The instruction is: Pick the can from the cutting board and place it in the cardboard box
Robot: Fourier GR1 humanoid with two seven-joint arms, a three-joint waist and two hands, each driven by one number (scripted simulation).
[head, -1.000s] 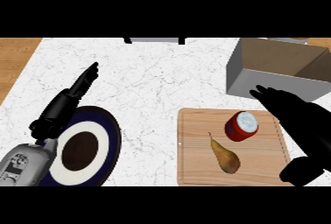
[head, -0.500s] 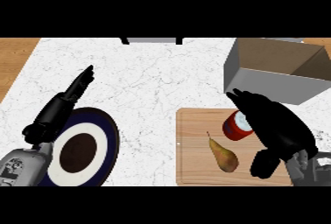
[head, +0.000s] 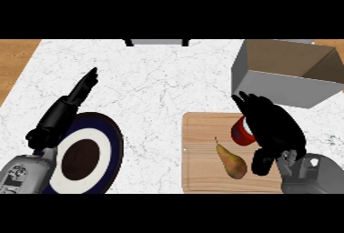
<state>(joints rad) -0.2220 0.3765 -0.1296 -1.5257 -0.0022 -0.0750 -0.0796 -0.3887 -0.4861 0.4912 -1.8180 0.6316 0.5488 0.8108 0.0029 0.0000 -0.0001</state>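
Your white marble counter (head: 168, 82) fills most of the head view, with wood floor showing past its left edge and upper right corner. At 2 o'clock sits the cardboard box (head: 285, 73), open at the top, its grey front wall facing you and its inside bare. Below it, at 4 o'clock, lies the wooden cutting board (head: 201, 159), its top edge near the box's front wall. At 8 o'clock you have a dark blue plate (head: 101, 150) with a white ring and a brown centre.

Your right hand (head: 272, 125) lies over the board's upper right part, fingers curved and spread over the red can (head: 240, 132), which stands on the board near its top edge. Only the can's left side shows; you cannot tell whether the fingers have closed on it. The thumb hangs down at 5 o'clock, just right of a pear (head: 230, 162) that lies lengthwise on the board, just below the can.

Your left hand (head: 77, 93) rests at 9 o'clock, fingers straight and together, pointing toward 12, holding nothing, its forearm crossing the plate's left rim.

Between can and box only a strip of bare counter shows.
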